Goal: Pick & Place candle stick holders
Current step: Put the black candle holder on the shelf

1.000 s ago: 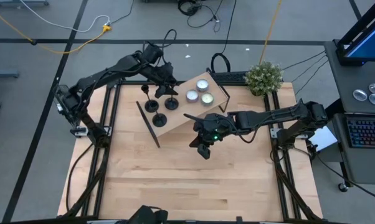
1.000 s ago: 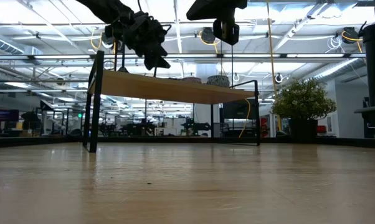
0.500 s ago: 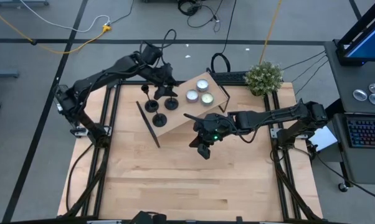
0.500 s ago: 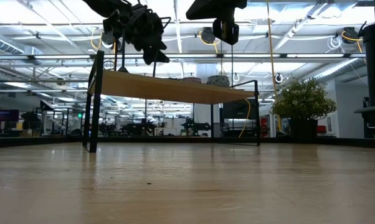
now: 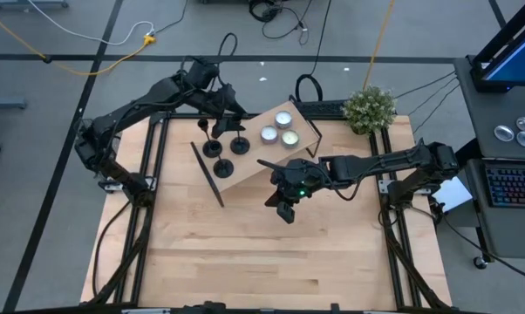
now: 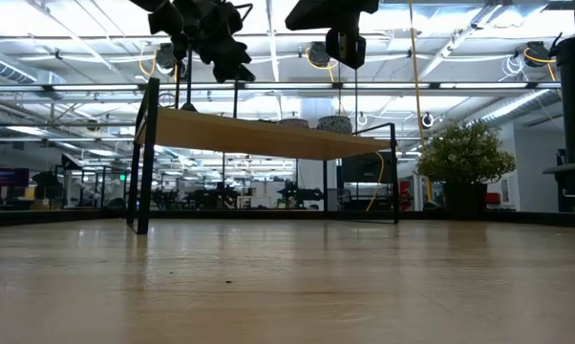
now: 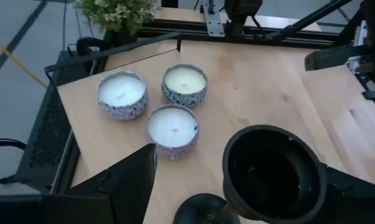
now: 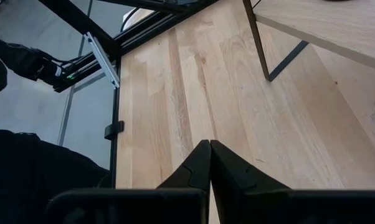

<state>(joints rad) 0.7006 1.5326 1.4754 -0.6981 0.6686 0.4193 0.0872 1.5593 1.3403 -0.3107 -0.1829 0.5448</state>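
Three black candle stick holders (image 5: 239, 144) (image 5: 212, 149) (image 5: 223, 168) stand on their disc bases on the left part of a small raised wooden shelf (image 5: 261, 166). My left gripper (image 5: 225, 111) is open above the far holder. In the left wrist view its fingers (image 7: 132, 180) stand on either side of that holder's cup top (image 7: 275, 175), and the disc base (image 7: 203, 211) shows below. My right gripper (image 5: 284, 209) is shut and empty, hovering over the table just in front of the shelf; its closed fingers show in the right wrist view (image 8: 209, 158).
Three silvery-white tealight candles (image 5: 280, 129) sit on the shelf's far right part (image 7: 153, 102). The shelf stands on thin black legs (image 6: 142, 158). A small potted plant (image 5: 369, 106) stands at the table's far right corner. Bare wooden table (image 5: 262, 262) lies toward the near edge.
My left gripper has gone up and a little toward the table's far left, away from the shelf top. The holders have stayed upright where they stood.
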